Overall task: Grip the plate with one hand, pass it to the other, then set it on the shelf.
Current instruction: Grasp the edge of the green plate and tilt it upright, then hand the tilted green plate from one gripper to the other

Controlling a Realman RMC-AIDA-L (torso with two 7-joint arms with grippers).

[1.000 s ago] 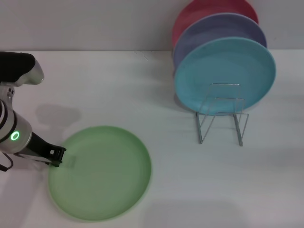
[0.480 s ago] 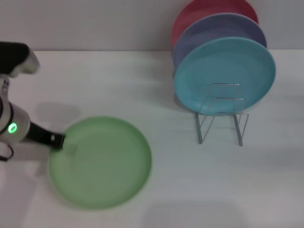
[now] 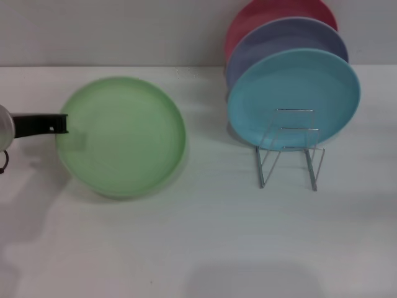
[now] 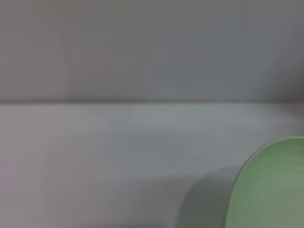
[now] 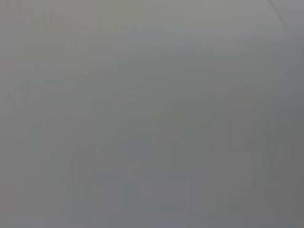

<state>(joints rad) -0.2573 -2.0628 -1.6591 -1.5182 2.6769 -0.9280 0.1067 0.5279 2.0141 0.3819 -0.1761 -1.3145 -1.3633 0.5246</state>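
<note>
A: Start with the left gripper (image 3: 62, 124). What is it doing?

B: It comes in from the left edge of the head view, and its black fingers are clamped on the left rim of the plate (image 3: 121, 136). The plate looks lifted off the table (image 3: 205, 248); a shadow lies below it, and it appears tipped to face the camera.

A: Does the left wrist view agree?

B: It shows a green arc of the plate's rim (image 4: 270, 185) with a shadow beside it on the table. The gripper's own fingers are not visible there.

A: And the right gripper?

B: Not in view. Its wrist camera shows only plain grey.

A: Where is the rack?

B: The rack (image 3: 290, 149) stands to the right, well apart from the plate. A turquoise plate (image 3: 293, 99) stands in it, then a lavender plate (image 3: 285, 40) and a red plate (image 3: 273, 12) behind. The front loops look free.

A: So how far along is it?

B: I judge the first step done: the plate is gripped and raised. The handover to the right gripper is not yet begun, and placing it in the rack is still ahead.
</note>
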